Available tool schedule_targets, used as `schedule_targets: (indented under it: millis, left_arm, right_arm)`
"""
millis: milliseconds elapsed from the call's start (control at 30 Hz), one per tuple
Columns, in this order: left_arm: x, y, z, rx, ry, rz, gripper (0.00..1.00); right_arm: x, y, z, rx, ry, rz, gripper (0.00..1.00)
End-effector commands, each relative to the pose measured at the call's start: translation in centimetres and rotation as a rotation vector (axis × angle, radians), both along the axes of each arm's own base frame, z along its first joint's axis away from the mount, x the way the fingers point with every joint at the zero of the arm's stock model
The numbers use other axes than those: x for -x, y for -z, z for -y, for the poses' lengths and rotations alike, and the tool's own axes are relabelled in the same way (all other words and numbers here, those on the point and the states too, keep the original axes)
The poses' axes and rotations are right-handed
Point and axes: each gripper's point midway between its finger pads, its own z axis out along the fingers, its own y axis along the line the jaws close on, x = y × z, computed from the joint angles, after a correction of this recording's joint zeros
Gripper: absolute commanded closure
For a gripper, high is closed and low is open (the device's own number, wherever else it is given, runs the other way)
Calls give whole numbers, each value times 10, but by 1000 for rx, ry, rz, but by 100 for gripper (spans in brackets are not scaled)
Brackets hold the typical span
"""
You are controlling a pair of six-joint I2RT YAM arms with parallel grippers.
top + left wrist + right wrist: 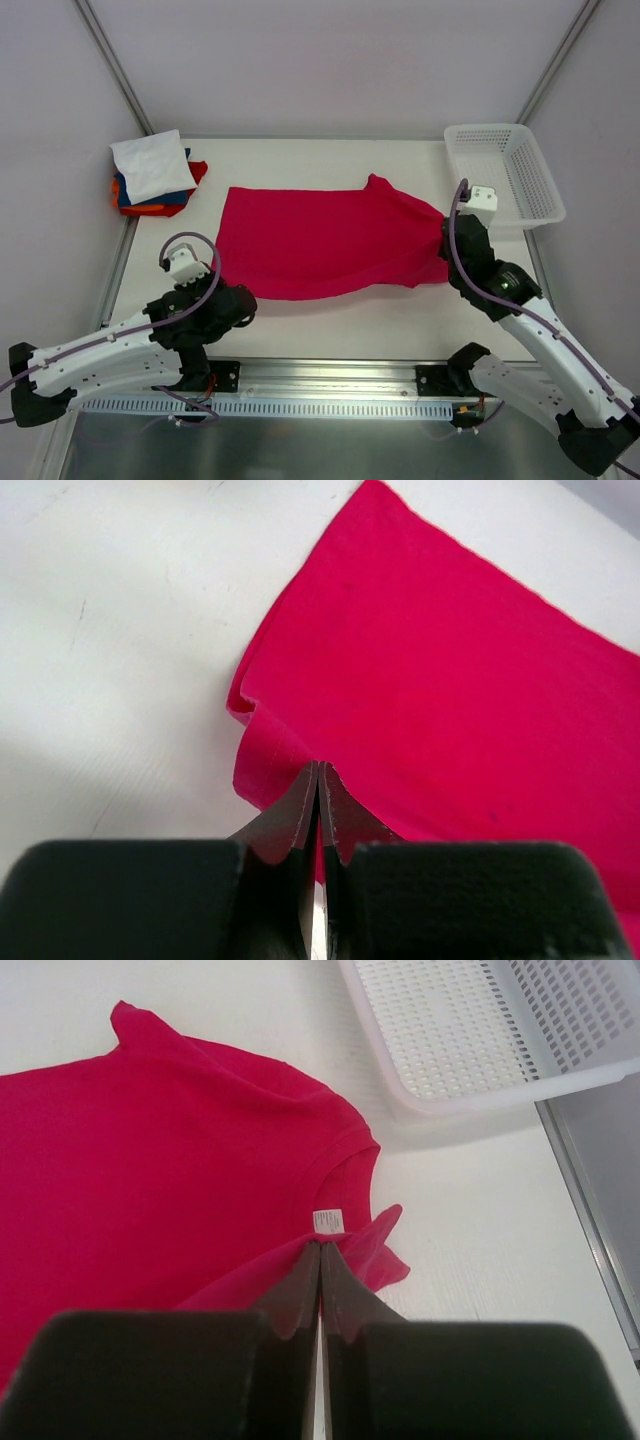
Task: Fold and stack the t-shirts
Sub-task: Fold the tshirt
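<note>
One white table (330, 320), pale walls (320, 60), crimson t-shirt (320, 245)

Both fingers (292, 1295) pinch red t-shirt (150, 1150) — basket (480, 1095) beyond.

No legible text (collar tag (327, 1220) blurred)

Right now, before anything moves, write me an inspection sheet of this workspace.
Surface: white table, faint scuffs at the left.
Job's things: red shirt spread mid-table; folded shirts stacked at the far left corner, white on top.
Clutter: empty white basket at the far right corner.
Grippers: left gripper shut on the shirt's near left corner; right gripper shut on cloth beside the collar.
Cables: purple cables loop along both arms; no snag seen.
Surroundings: pale walls, metal frame posts.
</note>
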Motion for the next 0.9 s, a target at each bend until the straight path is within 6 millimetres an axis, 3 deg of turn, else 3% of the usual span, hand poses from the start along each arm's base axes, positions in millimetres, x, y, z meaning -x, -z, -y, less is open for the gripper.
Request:
schedule_targets:
  millis: [0,233,367,433,467,500,533,567,867]
  left_arm:
    - [-2,8,-3,-29,-42,-24,100]
    - [-11,16,-8,-111,-113,-74,100]
    - [-25,10,1,-200,-74,-90,100]
    - [-39,8,18,-148,-40,-61,100]
    - [-46,9,14,-215,-12,-82,100]
    - [-59,11,32,-140,37,-46,100]
    - [-65,11,35,-125,63,-37,100]
    - [-71,18,27,-158,65,-55,100]
    - [-111,27,32,-188,110,-106,100]
  right_arm:
    - [-19,-14,-6,-22,-3,36,100]
    - [-45,6,-7,-25,3,-14,100]
    - [-58,15,-6,-26,4,-33,100]
    - [-64,18,-6,-34,4,-39,100]
    - [-65,19,-6,-37,3,-42,100]
    - [-67,21,-4,-39,10,-45,100]
    - [-69,22,-3,-41,12,-44,100]
    - [-71,25,-5,-45,6,-51,100]
    - [-90,44,6,-20,23,-96,100]
